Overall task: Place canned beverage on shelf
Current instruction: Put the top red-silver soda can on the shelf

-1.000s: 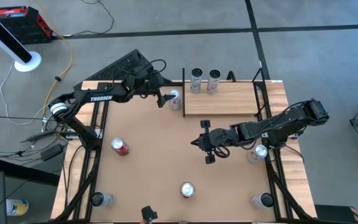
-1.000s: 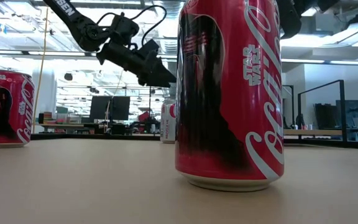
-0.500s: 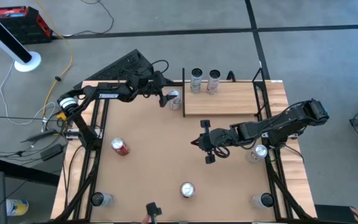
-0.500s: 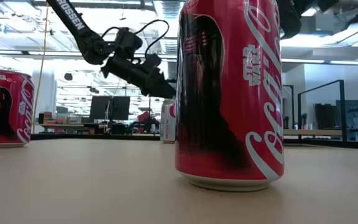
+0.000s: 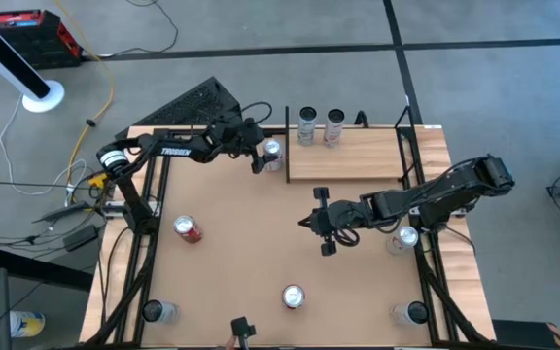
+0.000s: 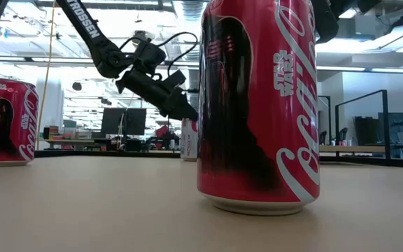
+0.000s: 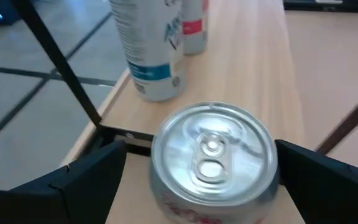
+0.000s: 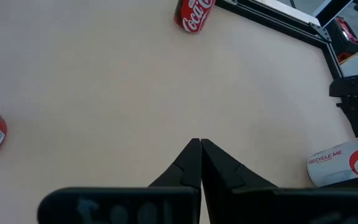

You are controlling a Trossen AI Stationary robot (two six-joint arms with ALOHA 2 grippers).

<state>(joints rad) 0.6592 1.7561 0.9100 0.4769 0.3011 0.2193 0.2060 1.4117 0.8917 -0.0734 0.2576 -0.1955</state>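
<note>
Left gripper (image 5: 262, 156): has advanced to straddle the can (image 5: 273, 151), jaws wide, nothing held; can on table beside shelf (image 5: 358, 156) left end; grasp looks imminent. Right gripper (image 5: 324, 233): closed, empty, mid-table
</note>
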